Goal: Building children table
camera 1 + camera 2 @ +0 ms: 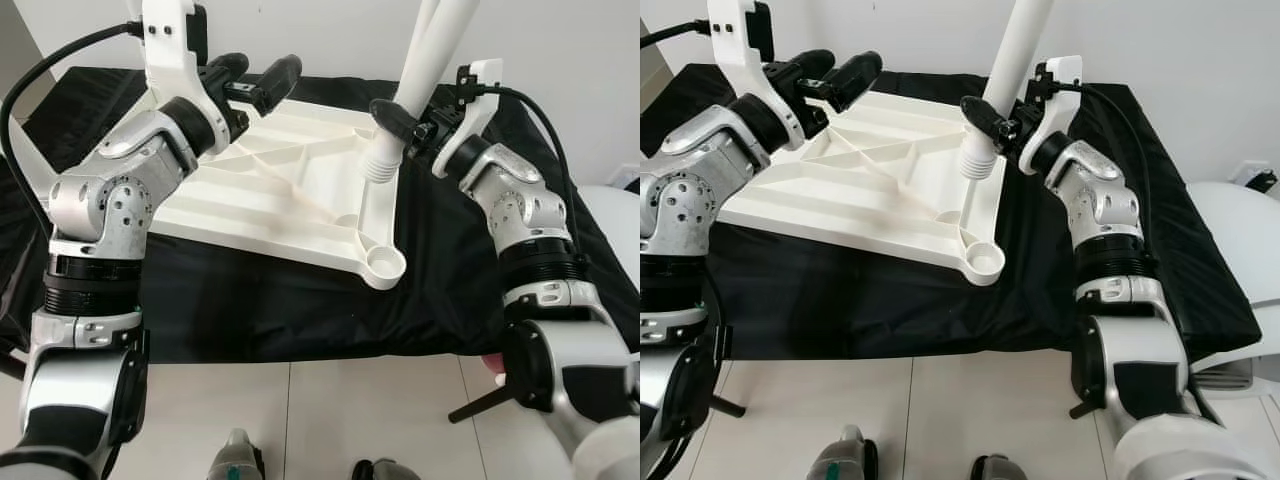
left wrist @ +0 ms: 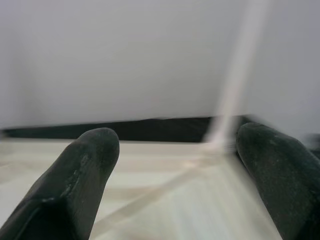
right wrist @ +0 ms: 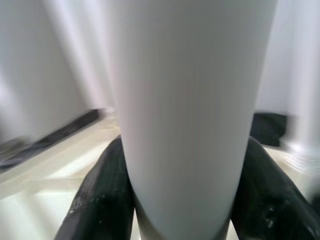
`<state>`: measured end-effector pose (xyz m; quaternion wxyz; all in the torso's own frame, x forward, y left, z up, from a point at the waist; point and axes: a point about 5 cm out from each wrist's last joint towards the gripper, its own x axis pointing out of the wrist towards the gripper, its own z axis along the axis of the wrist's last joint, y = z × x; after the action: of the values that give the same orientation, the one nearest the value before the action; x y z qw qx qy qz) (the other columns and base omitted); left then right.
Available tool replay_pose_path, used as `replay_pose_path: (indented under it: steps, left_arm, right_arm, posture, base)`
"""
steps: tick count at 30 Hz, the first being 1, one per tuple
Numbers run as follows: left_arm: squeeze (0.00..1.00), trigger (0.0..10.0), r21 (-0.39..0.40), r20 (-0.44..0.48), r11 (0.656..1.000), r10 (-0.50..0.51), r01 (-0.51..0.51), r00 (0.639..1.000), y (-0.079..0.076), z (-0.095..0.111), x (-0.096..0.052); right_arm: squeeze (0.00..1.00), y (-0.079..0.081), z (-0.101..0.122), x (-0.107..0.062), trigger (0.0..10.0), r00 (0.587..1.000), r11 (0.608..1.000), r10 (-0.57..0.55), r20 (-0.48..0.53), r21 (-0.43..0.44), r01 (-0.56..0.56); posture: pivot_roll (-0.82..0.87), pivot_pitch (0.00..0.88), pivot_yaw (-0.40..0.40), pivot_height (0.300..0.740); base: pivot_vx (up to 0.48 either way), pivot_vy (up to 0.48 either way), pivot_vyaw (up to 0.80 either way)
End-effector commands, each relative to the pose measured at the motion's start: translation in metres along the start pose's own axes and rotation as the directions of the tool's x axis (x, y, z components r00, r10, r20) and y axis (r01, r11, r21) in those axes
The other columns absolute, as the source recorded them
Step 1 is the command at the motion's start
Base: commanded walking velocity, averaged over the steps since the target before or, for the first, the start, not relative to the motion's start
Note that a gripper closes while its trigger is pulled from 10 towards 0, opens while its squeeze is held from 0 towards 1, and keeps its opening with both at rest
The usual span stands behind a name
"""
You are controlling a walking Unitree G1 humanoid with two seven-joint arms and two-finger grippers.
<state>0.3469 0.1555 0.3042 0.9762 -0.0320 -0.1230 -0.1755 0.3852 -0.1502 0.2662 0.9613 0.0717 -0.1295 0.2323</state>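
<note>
Lying upside down on the black-draped surface (image 1: 300,320), the white ribbed plastic tabletop (image 1: 270,190) shows its underside braces and a round empty corner socket (image 1: 384,264) at the near right corner. Long white plastic table leg (image 1: 1012,60) stands nearly upright above the right edge, its ribbed threaded end (image 1: 978,160) hanging just over the panel, not yet seated in a socket. Right claw (image 1: 992,118) clamps the leg low on its smooth shaft, just above the threads. Left claw (image 1: 255,78) hovers over the far left of the panel, fingers spread, holding nothing. Judgement: parts look light, stiff, slick; grip near the threaded end gives best control for aligning. White wall (image 1: 560,40) behind.
</note>
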Motion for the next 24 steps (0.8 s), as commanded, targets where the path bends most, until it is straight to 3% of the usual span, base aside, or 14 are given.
replay_pose_path:
  steps: [1, 16, 18, 24]
  left_arm:
    - [0.0, 10.0, 0.102, 0.008, 0.97, 0.22, -0.22, 0.975, 0.026, -0.005, -0.01]
    - [0.0, 10.0, 0.136, 0.05, 0.958, 0.249, -0.254, 0.967, 0.023, -0.003, -0.013]
    - [0.0, 10.0, 0.174, 0.059, 0.944, 0.273, -0.279, 0.96, 0.022, -0.008, -0.018]
    - [0.0, 10.0, 0.195, 0.063, 0.93, 0.305, -0.312, 0.95, 0.017, -0.018, -0.029]
  right_arm:
    - [0.0, -0.009, -0.002, -0.008, 10.0, 0.985, 0.985, -0.173, 0.021, -0.008, 0.173]
    - [0.0, -0.004, 0.003, -0.011, 10.0, 0.978, 0.977, -0.196, 0.074, -0.065, 0.201]
    - [0.0, -0.002, 0.002, -0.016, 10.0, 0.972, 0.969, -0.21, 0.11, -0.107, 0.222]
    - [0.0, 0.006, -0.001, -0.025, 10.0, 0.963, 0.961, -0.216, 0.159, -0.141, 0.239]
  posture:
    - [0.11, 0.0, 0.0, 0.74]
    - [0.11, 0.0, 0.0, 0.74]
    - [0.11, 0.0, 0.0, 0.74]
    - [0.11, 0.0, 0.0, 0.74]
  base:
    - [0.0, 0.0, 0.0]
    - [0.0, 0.0, 0.0]
    - [0.0, 0.0, 0.0]
    - [0.0, 0.0, 0.0]
